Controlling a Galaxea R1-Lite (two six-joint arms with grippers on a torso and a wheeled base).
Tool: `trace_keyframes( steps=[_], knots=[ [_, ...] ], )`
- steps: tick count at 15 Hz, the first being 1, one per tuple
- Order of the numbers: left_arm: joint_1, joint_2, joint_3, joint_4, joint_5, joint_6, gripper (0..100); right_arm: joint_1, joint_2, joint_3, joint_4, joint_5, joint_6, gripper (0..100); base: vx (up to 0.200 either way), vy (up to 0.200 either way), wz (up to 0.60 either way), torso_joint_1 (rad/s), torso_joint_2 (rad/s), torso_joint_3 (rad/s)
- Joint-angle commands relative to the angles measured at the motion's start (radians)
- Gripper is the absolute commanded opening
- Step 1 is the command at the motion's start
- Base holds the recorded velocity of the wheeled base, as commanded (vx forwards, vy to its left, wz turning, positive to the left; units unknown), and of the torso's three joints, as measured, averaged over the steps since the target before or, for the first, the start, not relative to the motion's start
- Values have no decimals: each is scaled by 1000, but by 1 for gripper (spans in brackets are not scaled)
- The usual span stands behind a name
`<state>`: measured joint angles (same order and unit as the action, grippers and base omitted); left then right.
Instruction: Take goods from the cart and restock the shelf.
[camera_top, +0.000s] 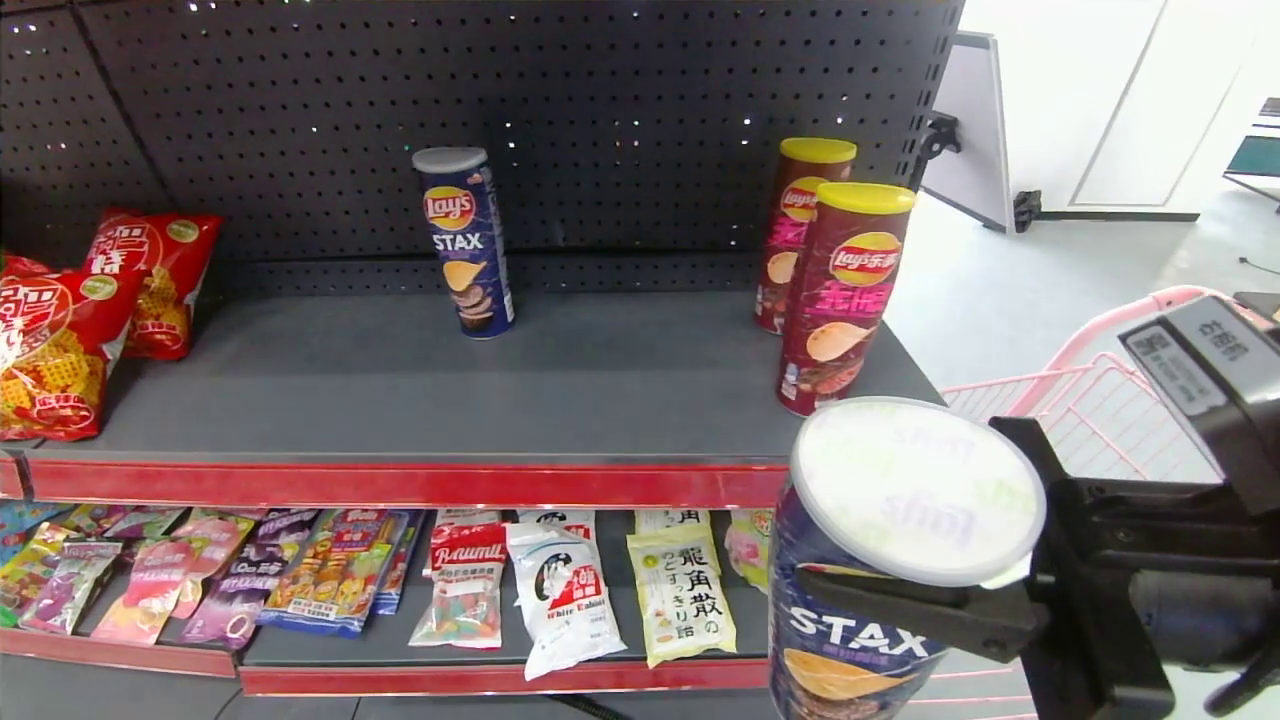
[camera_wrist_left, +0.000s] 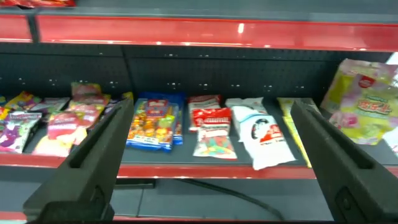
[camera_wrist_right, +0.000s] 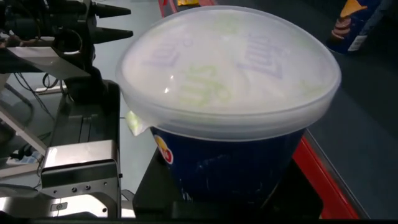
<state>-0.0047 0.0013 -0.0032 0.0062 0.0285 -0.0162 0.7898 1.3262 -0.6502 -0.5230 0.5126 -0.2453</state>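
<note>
My right gripper (camera_top: 925, 530) is shut on a blue chip can (camera_top: 860, 640) with a white plastic lid (camera_wrist_right: 227, 81). It holds the can upright at the lower right, in front of the shelf's red front edge (camera_top: 400, 482) and a little below the top board. On the upper shelf board (camera_top: 600, 390) stand another blue chip can (camera_top: 465, 240) near the back and two maroon cans with yellow lids (camera_top: 845, 300) at the right end. My left gripper (camera_wrist_left: 208, 162) is open, its dark fingers (camera_wrist_left: 93, 162) spread wide before the lower shelf.
Red snack bags (camera_top: 60, 340) lean at the upper shelf's left end. Several candy and snack bags (camera_top: 565, 590) lie on the lower shelf (camera_wrist_left: 186, 163). The pink cart (camera_top: 1090, 400) stands to the right. Bare board lies between the blue can and the maroon cans.
</note>
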Motion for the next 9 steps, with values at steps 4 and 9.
trace_keyframes(
  steps=[4,9],
  knots=[
    [0,0,0,0,1,-1,100,0,1,11,0,1,-2,0,0,200,0,5,1,4],
    [0,0,0,0,1,-1,100,0,1,14,0,1,-2,0,0,200,0,5,4,5]
  ],
)
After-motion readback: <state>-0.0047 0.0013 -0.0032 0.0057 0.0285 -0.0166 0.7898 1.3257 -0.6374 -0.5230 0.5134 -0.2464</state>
